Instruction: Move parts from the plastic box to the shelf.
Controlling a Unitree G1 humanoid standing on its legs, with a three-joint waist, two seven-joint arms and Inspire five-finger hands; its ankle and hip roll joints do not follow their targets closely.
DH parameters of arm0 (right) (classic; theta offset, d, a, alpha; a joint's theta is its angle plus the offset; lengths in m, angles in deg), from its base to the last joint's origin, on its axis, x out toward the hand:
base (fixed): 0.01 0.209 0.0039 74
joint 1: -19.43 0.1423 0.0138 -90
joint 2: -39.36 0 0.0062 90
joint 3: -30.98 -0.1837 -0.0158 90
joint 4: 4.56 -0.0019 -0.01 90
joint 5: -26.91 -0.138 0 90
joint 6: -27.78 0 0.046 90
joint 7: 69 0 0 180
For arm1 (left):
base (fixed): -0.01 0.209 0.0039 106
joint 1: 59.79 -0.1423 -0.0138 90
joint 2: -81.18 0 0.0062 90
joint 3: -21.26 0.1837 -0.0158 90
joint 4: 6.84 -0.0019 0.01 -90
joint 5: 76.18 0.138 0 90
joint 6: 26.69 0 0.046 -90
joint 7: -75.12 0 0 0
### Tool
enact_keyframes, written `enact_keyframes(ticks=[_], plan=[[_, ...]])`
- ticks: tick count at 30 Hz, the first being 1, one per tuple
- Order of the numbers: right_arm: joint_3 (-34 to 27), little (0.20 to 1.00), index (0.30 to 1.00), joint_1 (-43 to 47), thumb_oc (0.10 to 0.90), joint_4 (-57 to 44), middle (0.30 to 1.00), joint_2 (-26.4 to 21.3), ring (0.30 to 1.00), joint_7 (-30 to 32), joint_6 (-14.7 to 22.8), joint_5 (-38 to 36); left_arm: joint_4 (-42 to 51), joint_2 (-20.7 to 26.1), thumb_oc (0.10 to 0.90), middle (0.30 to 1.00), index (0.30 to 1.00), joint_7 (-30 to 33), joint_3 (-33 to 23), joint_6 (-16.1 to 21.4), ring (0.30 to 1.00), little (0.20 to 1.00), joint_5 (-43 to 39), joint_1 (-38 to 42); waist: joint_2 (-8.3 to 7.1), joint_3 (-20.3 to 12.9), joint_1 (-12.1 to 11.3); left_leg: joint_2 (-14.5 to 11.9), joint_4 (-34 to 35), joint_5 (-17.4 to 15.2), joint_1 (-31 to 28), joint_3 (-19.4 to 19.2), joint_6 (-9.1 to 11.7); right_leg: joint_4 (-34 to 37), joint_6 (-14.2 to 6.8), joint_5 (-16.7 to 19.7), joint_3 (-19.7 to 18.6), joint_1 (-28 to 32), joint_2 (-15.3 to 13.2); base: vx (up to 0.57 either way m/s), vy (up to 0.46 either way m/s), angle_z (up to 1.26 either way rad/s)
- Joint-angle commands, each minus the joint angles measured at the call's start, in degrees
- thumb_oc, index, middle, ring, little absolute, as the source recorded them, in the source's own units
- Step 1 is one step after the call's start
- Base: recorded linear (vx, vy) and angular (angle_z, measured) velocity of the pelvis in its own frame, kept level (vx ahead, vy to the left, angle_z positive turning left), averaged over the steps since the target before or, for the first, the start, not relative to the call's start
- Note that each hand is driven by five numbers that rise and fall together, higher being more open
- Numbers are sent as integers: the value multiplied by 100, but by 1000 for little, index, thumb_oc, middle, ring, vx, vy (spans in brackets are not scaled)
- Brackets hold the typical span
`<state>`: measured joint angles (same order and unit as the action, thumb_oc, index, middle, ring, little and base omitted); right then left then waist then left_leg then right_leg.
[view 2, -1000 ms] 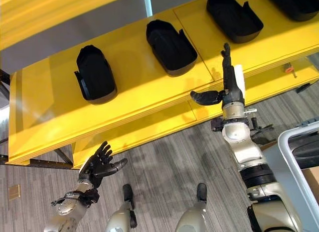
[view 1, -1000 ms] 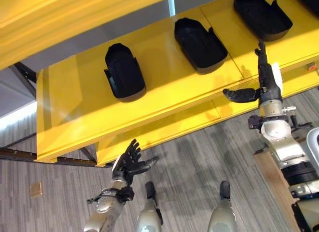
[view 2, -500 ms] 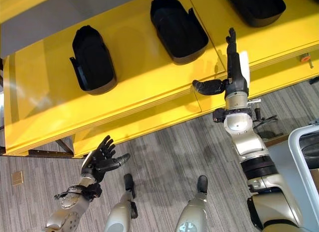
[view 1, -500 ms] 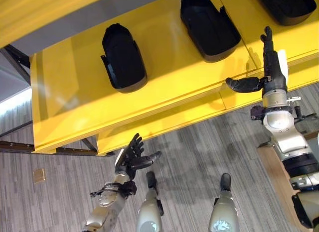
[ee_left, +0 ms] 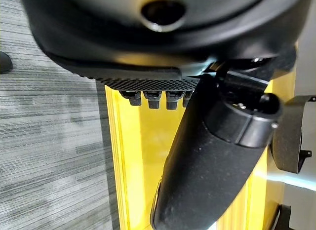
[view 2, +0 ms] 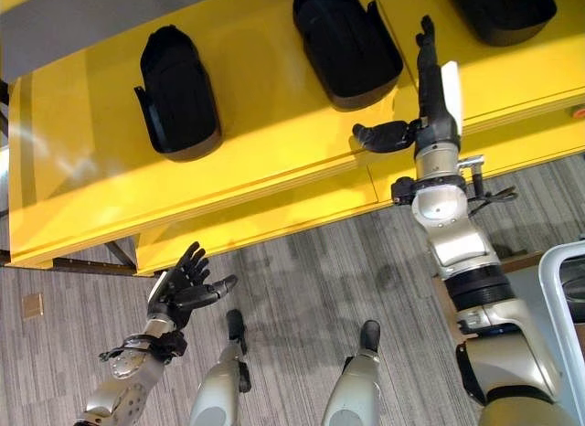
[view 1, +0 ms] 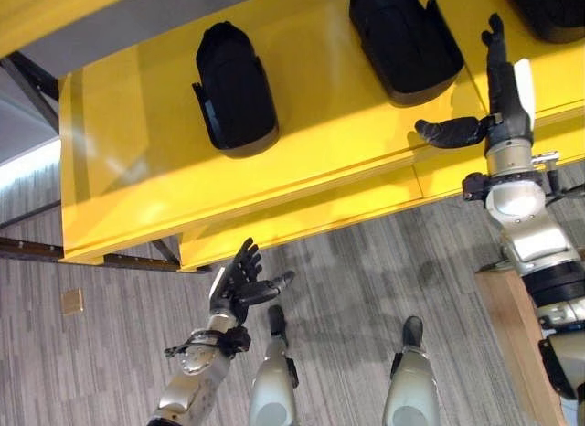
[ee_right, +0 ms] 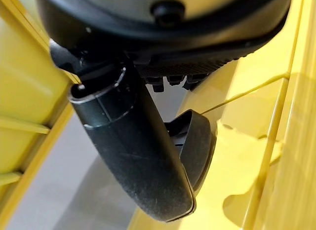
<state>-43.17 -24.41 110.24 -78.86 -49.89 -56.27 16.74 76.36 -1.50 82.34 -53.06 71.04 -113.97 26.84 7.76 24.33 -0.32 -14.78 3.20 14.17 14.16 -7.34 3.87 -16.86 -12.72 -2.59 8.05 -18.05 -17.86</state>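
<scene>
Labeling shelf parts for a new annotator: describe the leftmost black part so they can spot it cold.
Start at the yellow shelf that spans the head views above the grey floor. Black shell-like parts lie in a row on its top board. The leftmost black part lies alone toward the shelf's left end, with bare yellow board beyond it, while its neighbour lies near the raised right hand.

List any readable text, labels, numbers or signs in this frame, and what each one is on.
None can be read.
The yellow shelf and the black parts on it bear no visible print.
Both open hands, left hand and right hand, show no markings either.
</scene>
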Motion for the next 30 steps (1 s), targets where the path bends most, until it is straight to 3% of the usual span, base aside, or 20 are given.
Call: enact_keyframes(ticks=[1,19,30], plan=[[185,1000,1000,1243,900,-152,1000,-352,1000,224,461,40,461,231,900,1000,1000,38,-230,611,1000,1000,38,143,-416,-34,-57,-148,180,125,-408,-37,444,-315,761,278,369,-153,478,-3,-7,5],[463,1000,1000,1739,900,657,1000,-510,1000,244,326,-14,513,191,900,1000,1000,156,-244,713,1000,1000,-2,141,-293,156,-81,-38,180,148,-325,-25,450,-524,778,251,387,-305,391,-1,1,2],[838,1000,1000,2004,900,820,1000,-370,1000,79,267,64,499,179,900,1000,1000,169,-236,749,1000,1000,-38,186,-316,213,-121,-39,180,183,-265,9,456,-571,788,281,424,-361,398,-24,-1,0]])
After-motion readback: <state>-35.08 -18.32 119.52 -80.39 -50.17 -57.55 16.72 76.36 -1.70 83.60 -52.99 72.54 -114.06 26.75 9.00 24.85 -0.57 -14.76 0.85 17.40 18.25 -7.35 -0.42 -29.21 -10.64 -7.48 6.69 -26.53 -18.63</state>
